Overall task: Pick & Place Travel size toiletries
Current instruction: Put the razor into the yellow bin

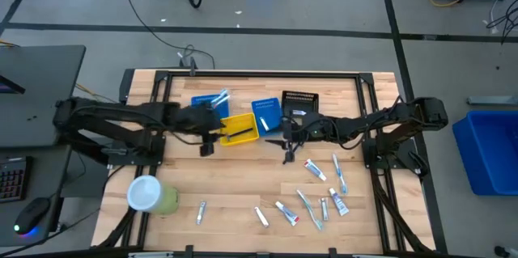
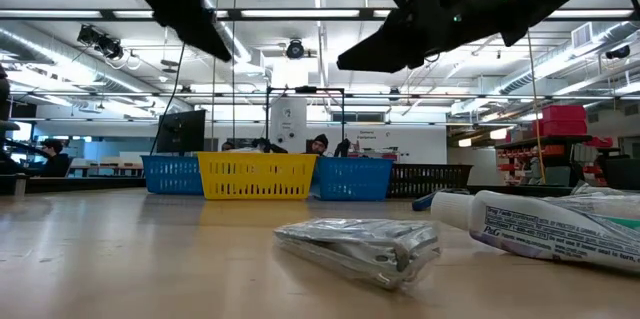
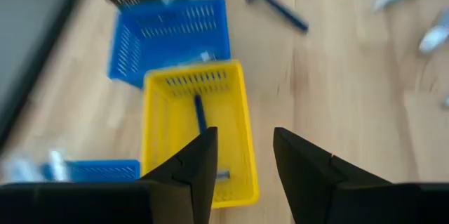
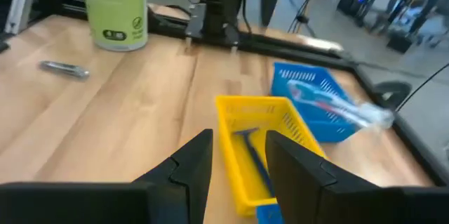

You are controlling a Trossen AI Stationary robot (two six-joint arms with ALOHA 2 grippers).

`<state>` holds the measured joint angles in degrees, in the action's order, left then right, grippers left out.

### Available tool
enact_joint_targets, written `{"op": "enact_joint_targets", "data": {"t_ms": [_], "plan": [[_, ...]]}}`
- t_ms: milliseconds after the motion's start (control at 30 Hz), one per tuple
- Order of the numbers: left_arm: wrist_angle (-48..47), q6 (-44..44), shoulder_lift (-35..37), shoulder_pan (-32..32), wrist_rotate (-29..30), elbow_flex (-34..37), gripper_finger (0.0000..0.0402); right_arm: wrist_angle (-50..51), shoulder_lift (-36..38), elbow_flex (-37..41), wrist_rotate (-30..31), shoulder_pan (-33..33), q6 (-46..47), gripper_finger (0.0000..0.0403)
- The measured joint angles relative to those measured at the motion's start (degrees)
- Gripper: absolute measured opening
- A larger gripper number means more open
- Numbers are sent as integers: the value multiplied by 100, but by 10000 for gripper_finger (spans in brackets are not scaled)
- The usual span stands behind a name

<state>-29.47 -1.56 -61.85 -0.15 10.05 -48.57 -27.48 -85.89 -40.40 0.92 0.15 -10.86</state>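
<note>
Overhead, both pincers (image 3: pixel 242 157) (image 4: pixel 238 155) parted, empty, on either side of yellow bin (image 1: pixel 238 128) with razor (image 3: pixel 200 113).

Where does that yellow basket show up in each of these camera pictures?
High view: the yellow basket sits mid-table, between two blue baskets.
Low view: it stands in the far row, left of centre, blue baskets on both sides.
Left wrist view: it lies just past the dark fingers, a dark blue razor inside.
Right wrist view: it lies just past the fingers, same razor inside.
Shared landmark: the blue basket touching it.
</note>
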Motion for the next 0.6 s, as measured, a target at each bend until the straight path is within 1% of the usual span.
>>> {"op": "enact_joint_targets", "data": {"t_ms": [100,233,300,367,433,533,600], "plan": [[344,44,676,-103,129,450,146,121,0,-33,-2,160,316,145],[1190,180,1551,-102,131,1279,146,251,0,-37,5,416,654,152],[1625,141,1879,-102,132,1748,146,467,0,-38,196,557,701,155],[2105,78,2161,-102,40,2172,146,871,0,-38,627,688,785,158],[2507,37,2367,-102,-54,2532,146,1426,0,-38,891,761,992,160],[2995,-68,2481,-98,-64,2929,146,2300,0,-35,932,811,1389,161],[3306,-71,2482,-97,-47,3065,146,2860,0,-38,891,820,1463,161]]}}
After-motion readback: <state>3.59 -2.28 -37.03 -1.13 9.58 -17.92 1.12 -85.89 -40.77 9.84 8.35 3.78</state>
